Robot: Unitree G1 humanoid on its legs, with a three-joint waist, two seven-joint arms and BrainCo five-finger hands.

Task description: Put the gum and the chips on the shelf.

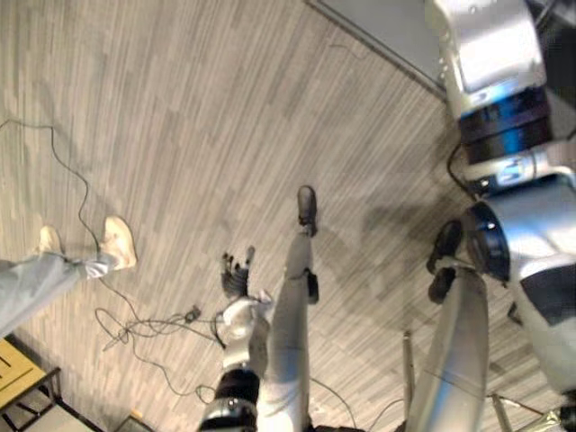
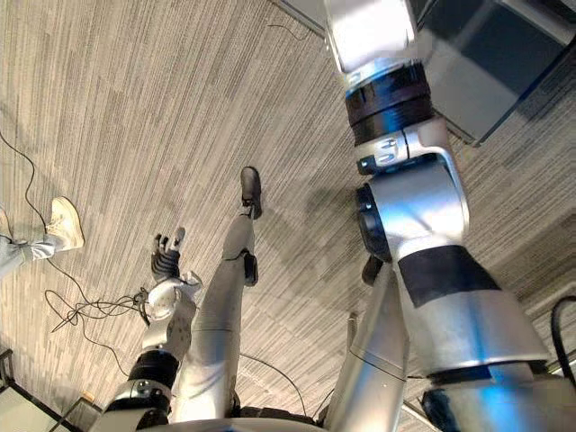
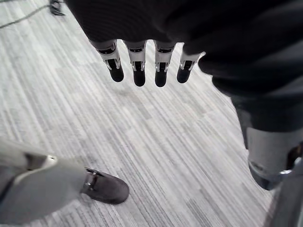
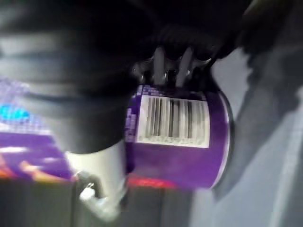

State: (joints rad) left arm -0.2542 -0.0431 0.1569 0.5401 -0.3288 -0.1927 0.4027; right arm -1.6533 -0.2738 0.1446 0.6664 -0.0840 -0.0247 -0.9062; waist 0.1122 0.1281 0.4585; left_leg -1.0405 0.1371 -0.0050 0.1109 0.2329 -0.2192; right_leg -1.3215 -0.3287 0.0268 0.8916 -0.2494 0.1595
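Fingers [image 4: 160, 64] R hand [image 4: 85, 85] wrap purple can [image 4: 175, 156] | L hand [image 3: 161, 66] straight, open floor [image 3: 142, 142] around

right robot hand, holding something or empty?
Holding. In the right wrist view the right robot hand has its fingers curled over the end of a purple can with a barcode label.

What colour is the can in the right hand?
Purple can, white barcode label; best in right wrist view.
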